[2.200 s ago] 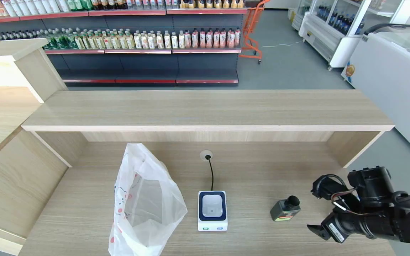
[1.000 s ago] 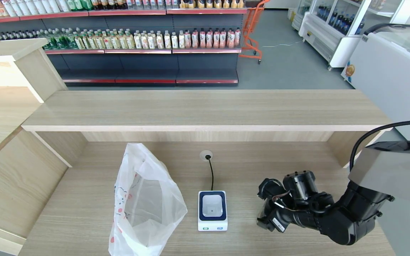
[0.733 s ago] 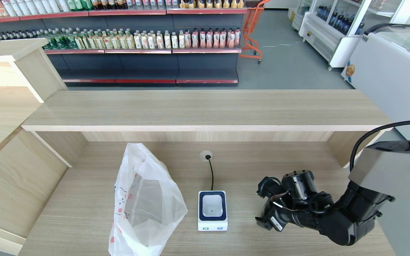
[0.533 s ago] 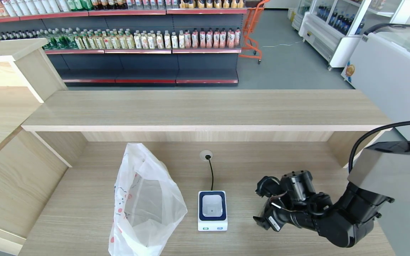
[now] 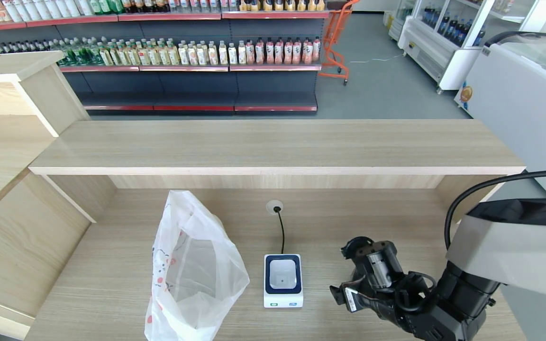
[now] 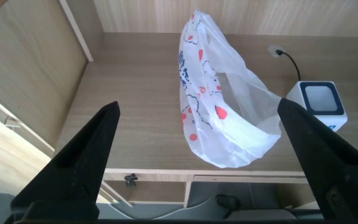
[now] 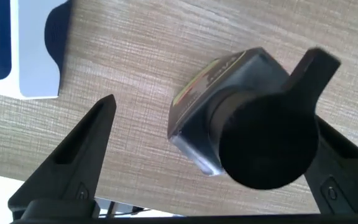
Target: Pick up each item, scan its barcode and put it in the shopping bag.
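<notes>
A small dark bottle [image 7: 229, 93] with a black cap and a green and red label stands on the wooden counter [image 5: 112, 284], right of the scanner. My right gripper [image 7: 213, 93] hangs over it, open, one finger on each side and neither touching. In the head view my right arm [image 5: 382, 279] covers the bottle. The white scanner [image 5: 282, 279] with a dark blue frame sits mid-counter. The white shopping bag [image 5: 192, 274] with red prints stands open to its left. My left gripper [image 6: 199, 109] is open with nothing in it, held off the counter's near edge facing the bag [image 6: 222, 112].
The scanner's black cable [image 5: 281, 227] runs back to a grommet in the counter. A raised shelf [image 5: 273, 147] spans the back, with side walls at both ends. Bare counter lies left of the bag and between scanner [image 7: 17, 50] and bottle.
My right arm swung in from the counter's right edge and came over the bottle, hiding it in the head view, then shifted slightly left and nearer. Bag and scanner stayed put.
</notes>
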### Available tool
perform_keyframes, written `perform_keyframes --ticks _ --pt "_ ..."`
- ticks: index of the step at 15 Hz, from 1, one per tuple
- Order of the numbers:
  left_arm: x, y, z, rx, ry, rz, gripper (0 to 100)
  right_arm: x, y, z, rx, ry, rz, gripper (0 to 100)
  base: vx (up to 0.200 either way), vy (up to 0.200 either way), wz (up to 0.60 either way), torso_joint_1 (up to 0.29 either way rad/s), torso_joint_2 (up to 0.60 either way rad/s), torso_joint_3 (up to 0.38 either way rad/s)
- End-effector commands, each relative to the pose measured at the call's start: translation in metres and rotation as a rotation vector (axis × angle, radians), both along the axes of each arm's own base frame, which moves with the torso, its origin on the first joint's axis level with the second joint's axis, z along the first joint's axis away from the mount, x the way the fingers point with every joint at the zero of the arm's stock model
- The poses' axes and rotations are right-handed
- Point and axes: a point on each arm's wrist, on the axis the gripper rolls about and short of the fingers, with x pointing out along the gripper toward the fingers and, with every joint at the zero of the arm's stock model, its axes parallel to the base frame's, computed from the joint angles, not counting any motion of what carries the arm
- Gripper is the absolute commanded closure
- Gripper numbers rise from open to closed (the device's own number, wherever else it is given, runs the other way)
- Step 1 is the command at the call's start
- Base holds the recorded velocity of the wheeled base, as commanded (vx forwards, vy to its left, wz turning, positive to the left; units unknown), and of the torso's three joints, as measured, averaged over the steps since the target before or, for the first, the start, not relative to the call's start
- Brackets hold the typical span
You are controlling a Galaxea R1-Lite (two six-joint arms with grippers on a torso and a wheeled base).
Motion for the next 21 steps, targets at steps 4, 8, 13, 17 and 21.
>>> perform_keyframes --ticks 4,8,13,17,21 --pt "0.000 0.000 0.000 0.001 -0.001 0.001 0 -0.004 0.008 -0.015 0.005 0.026 -0.032 0 0.000 0.000 0.00 0.000 0.00 0.000" --pt "0.000 0.000 0.000 0.001 -0.001 0.001 0 0.007 0.018 -0.019 0.017 0.001 -0.043 100 0.000 0.000 0.00 0.000 0.00 0.000" --pt "0.000 0.000 0.000 0.001 -0.001 0.001 0 0.018 0.025 -0.024 0.018 -0.024 -0.049 100 0.000 0.000 0.00 0.000 0.00 0.000" --pt "0.000 0.000 0.000 -0.001 0.000 0.001 0 0.021 0.028 -0.024 0.009 -0.062 -0.021 100 0.000 0.000 0.00 0.000 0.00 0.000" --pt "0.000 0.000 0.000 0.001 -0.001 0.001 0 0.009 0.005 0.031 0.025 -0.183 -0.018 100 0.000 0.000 0.00 0.000 0.00 0.000"
